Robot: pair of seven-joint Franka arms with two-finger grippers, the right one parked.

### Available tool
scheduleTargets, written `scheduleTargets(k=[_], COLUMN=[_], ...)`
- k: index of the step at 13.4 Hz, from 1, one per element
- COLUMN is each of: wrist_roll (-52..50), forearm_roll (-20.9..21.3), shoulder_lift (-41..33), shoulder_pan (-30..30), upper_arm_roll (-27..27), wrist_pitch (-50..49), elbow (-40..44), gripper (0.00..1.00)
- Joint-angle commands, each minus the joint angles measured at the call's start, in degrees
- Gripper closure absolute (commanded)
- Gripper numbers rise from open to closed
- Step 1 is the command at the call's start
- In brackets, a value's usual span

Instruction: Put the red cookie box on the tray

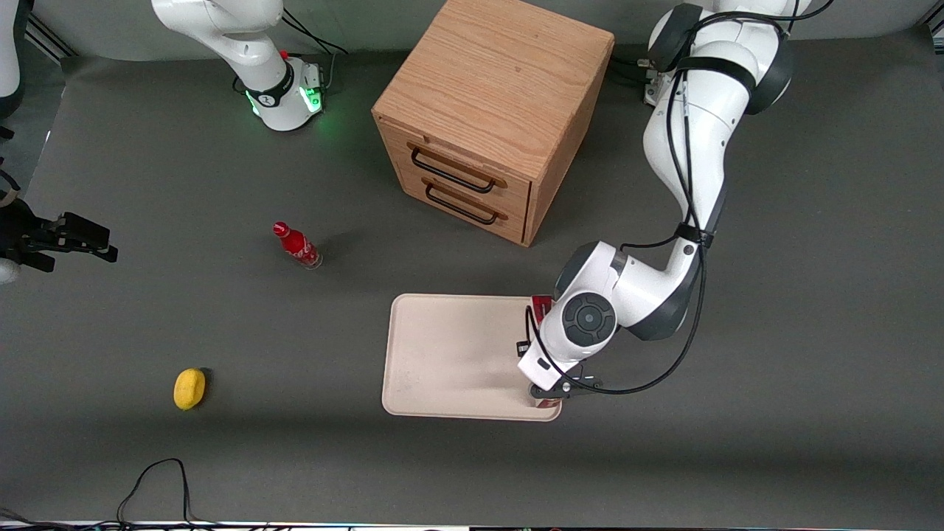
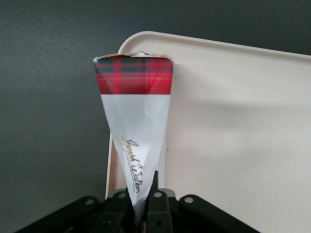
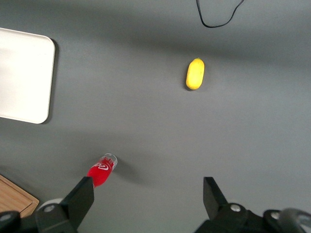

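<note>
**Red cookie box held over the tray's edge**

The red cookie box [image 2: 133, 111] is pinched edge-on by the gripper [image 2: 143, 204], above the end of the tray [image 2: 233, 121] at the working arm's end. You should lower it onto the tray there before releasing. The front view hides the grip under the wrist; only the box's two ends show.

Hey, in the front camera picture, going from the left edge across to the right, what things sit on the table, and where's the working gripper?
Yellow lemon → small red bottle → tray → gripper, shut on the red cookie box above the tray's edge. The wooden cabinet overlaps the tray sideways, so it's left out.
</note>
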Motion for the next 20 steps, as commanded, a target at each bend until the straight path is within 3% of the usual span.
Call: scheduleTargets(k=[1, 11, 15, 20], wrist_roll=[0.54, 1.07, 3.7, 16.94], forearm_roll=[0.61, 1.04, 0.43, -1.32], shoulder_lift=[0.48, -1.8, -12.32, -35.69], shoulder_pan=[-0.44, 1.22, 5.44, 17.91], upper_arm_roll=[0.36, 0.36, 0.1, -0.08], wrist_pitch=[-0.27, -2.37, -14.74, -15.56], elbow=[1.92, 1.04, -4.56, -28.71], gripper=[0.0, 0.0, 0.0, 0.0])
